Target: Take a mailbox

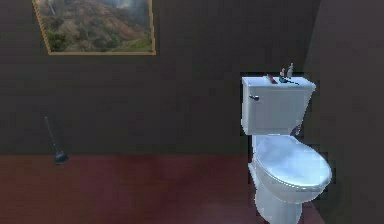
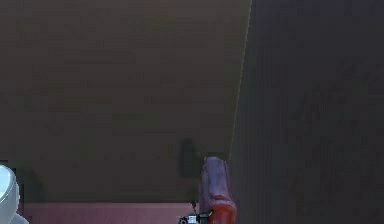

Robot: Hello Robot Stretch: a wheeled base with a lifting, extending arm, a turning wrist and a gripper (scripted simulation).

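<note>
- The dark grey-brown walls are the biggest thing here. In the arm side view two of them meet in a corner right of the middle.
- The dark red floor lies below them. In the arm side view it is a thin strip along the bottom edge.
- The white ceramic toilet stands at the forward view's right, with its lid down and its tank against the wall.
- The framed landscape painting hangs high at the forward view's left.
- The reddish-purple round-topped thing stands at the arm side view's bottom, just right of the middle and near the corner. By its shape and colour I judge it may be the mailbox, but I am not sure. Its long axis runs up and down in the picture.
- The dark plunger with a thin handle stands on the floor by the wall, well apart from the toilet.
- Some small dark and red things lie on top of the tank. I cannot tell what they are.
- The gripper is seen as small white and black marks at the bottom edge. The round-topped thing lies just beside these marks, to their right and upward in the picture. I cannot make out the fingers, so I cannot tell whether the gripper holds anything.
</note>
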